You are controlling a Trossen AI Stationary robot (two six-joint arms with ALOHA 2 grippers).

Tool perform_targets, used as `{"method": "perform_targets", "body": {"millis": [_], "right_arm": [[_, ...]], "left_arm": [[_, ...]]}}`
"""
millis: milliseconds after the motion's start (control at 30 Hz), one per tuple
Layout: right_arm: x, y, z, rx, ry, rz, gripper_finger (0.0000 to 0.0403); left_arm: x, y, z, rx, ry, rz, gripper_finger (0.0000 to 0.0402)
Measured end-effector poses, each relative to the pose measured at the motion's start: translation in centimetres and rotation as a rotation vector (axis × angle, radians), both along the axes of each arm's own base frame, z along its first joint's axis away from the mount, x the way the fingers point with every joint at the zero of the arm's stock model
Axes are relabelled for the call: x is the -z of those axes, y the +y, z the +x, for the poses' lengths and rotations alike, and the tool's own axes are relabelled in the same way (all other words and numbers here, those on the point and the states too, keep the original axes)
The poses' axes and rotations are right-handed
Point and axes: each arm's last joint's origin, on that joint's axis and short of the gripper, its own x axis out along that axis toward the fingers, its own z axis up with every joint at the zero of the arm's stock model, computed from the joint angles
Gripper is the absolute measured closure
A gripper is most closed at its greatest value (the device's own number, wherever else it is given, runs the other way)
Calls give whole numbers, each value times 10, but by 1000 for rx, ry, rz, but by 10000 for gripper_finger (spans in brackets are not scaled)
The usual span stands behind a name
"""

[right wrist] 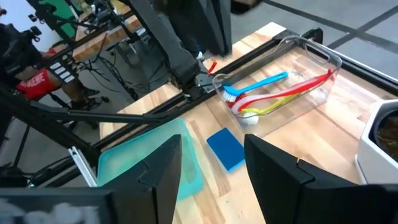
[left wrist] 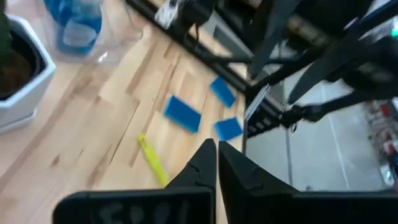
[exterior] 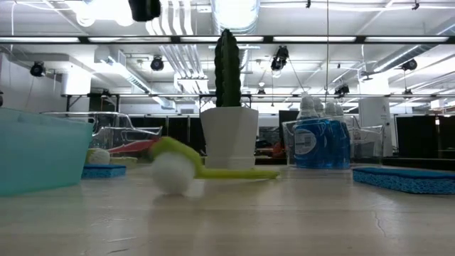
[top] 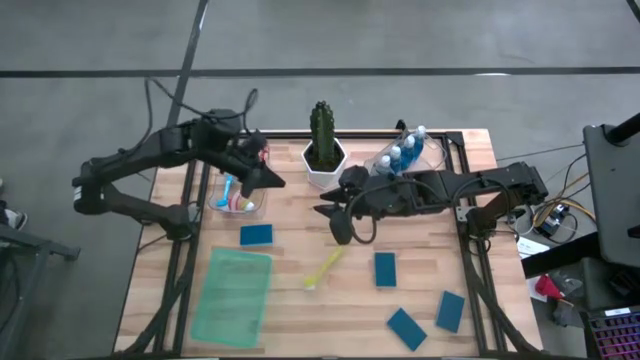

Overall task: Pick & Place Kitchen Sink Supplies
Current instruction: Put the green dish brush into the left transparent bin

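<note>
Four brushes are in view: the lime brush [top: 324,268] lies loose on the table [top: 300,310] near its middle, and the blue brush [right wrist: 256,84], pink brush [right wrist: 292,87] and yellow brush [right wrist: 283,102] lie together in a clear bin [top: 238,203] toward the table's left side. Four teal-blue sponges can be counted from above: one sponge [top: 256,235] just in front of that bin, one [top: 385,269] right of the lime brush, and two more [top: 406,328] [top: 450,311] near the front right corner. The small blue bottles [top: 400,155] stand in a second clear bin [top: 428,150] at the back right; their exact number is hard to tell. A translucent green tray [top: 233,293] lies at front left, and a cactus pot [top: 324,160] stands at the back centre. The left end effector [top: 272,181] hangs over the brush bin's right end with its fingers pressed together on nothing. The right end effector [top: 340,230] hovers above the table just beyond the lime brush's handle end, fingers [right wrist: 163,168] spread and empty.
</note>
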Motion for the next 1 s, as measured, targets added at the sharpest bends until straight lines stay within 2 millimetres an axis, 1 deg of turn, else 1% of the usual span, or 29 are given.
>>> {"method": "perform_targets", "body": {"millis": [100,233,400,533,633,767,867,1000], "right_arm": [[0,-1,0,2,0,0,237],[-9,-1,-5,-1,-25,0,244],[-35,-4,-18,-23,-95,-50,256],[-58,-8,-36,-32,-150,-135,266],[-73,-13,-54,-4,-184,-209,273],[-87,-19,-80,18,-197,-300,281],[-95,-23,-96,17,-197,-348,285],[-98,-26,-113,-6,-164,-410,291]], "left_arm": [[11,0,16,35,53,-4,367],[31,-4,42,72,141,-52,314],[57,-11,70,80,268,-142,242],[75,-20,88,46,354,-181,205],[88,-29,102,-9,403,-187,195],[105,-42,120,-126,445,-217,193],[117,-54,133,-202,462,-227,193],[134,-71,145,-286,489,-241,194]]}}
